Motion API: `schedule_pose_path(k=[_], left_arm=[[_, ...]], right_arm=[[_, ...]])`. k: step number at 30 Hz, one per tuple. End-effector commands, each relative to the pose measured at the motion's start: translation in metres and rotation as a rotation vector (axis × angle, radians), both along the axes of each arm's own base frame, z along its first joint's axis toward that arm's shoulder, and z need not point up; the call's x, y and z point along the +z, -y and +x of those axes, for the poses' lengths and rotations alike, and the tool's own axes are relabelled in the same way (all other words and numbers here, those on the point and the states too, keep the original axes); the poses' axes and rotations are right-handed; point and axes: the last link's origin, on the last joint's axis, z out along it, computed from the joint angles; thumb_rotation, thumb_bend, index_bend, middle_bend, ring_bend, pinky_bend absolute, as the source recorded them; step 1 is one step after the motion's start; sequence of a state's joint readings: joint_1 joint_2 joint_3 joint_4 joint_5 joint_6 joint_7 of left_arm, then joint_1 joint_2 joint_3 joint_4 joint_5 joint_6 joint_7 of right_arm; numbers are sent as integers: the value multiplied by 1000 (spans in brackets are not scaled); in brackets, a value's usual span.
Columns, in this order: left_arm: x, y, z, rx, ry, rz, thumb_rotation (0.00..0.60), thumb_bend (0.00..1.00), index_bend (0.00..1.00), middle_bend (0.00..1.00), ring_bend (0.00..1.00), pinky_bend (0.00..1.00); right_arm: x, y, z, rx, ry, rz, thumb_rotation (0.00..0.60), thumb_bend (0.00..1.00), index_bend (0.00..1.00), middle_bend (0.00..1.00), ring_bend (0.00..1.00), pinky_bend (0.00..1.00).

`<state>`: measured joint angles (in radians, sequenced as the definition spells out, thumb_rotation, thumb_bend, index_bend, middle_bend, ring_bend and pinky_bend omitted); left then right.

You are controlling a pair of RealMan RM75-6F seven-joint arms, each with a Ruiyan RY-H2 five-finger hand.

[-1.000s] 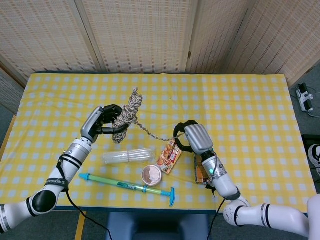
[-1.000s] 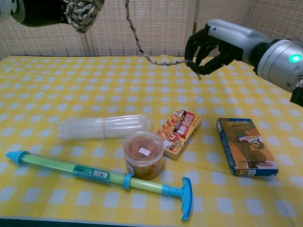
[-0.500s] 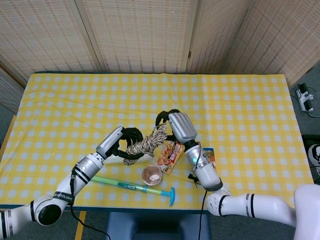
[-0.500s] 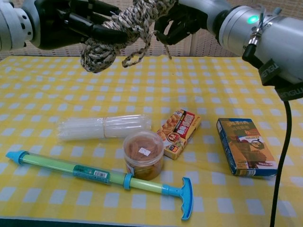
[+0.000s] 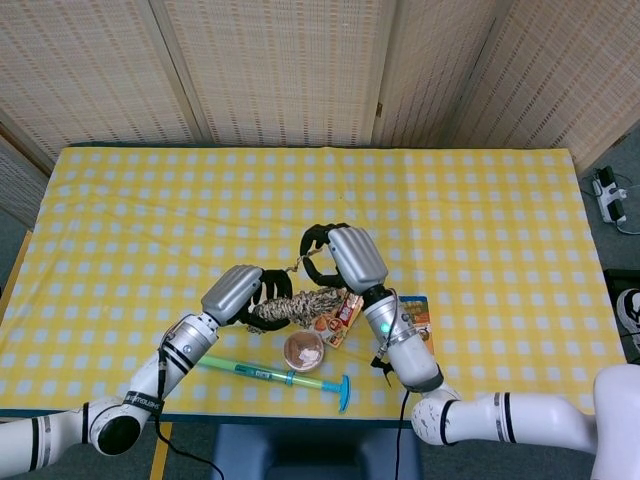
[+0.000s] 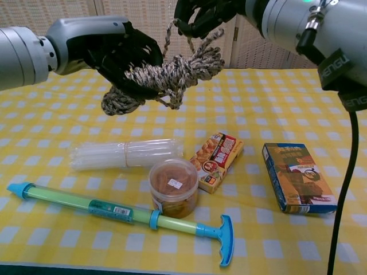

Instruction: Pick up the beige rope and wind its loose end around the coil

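Lying nearest on the checked table (image 6: 51, 223) are a blue-ended pump (image 6: 120, 213), a brown tub (image 6: 174, 187) and snack boxes. Above them, the left hand (image 6: 117, 54) grips the beige rope (image 6: 169, 74) coil in midair. Just behind, the right hand (image 6: 206, 14) pinches its loose end. Winding well likely means keeping that end taut while the coil stays steady.

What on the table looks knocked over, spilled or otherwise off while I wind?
Nothing stands out. The rope coil is held in the air by the left hand, its loose end pinched by the right hand. The jar stands upright and closed.
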<state>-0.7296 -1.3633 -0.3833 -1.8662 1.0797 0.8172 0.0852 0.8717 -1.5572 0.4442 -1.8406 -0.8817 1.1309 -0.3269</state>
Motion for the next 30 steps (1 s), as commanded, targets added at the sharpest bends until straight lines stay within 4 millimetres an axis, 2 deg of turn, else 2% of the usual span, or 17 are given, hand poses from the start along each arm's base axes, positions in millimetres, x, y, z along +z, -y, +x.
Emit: schedule_pose_path(k=[1,11,18,24,30], left_arm=[[-16,-4,2,2,-123,96,600,289,632,646,579,663],[-30,-19,2,115,-188,165,600,290,633,645,585,662],[-32,-30,3,290,-60,79,600,292,635,646,595,663],[-17,-48,-6,438,81,12,600,294,637,645,599,665],[5,-59,-17,508,195,-14,600,293,636,645,598,665]], right_arm=[[3,-7,1,10,7,7,600,601,669,497,450,393],[8,-25,3,39,23,43,600,604,671,501,457,414],[-3,-38,8,79,11,72,600,606,671,502,456,414],[-2,-50,1,102,2,71,600,607,671,502,456,415],[0,-56,-17,95,-15,62,600,607,671,502,456,415]])
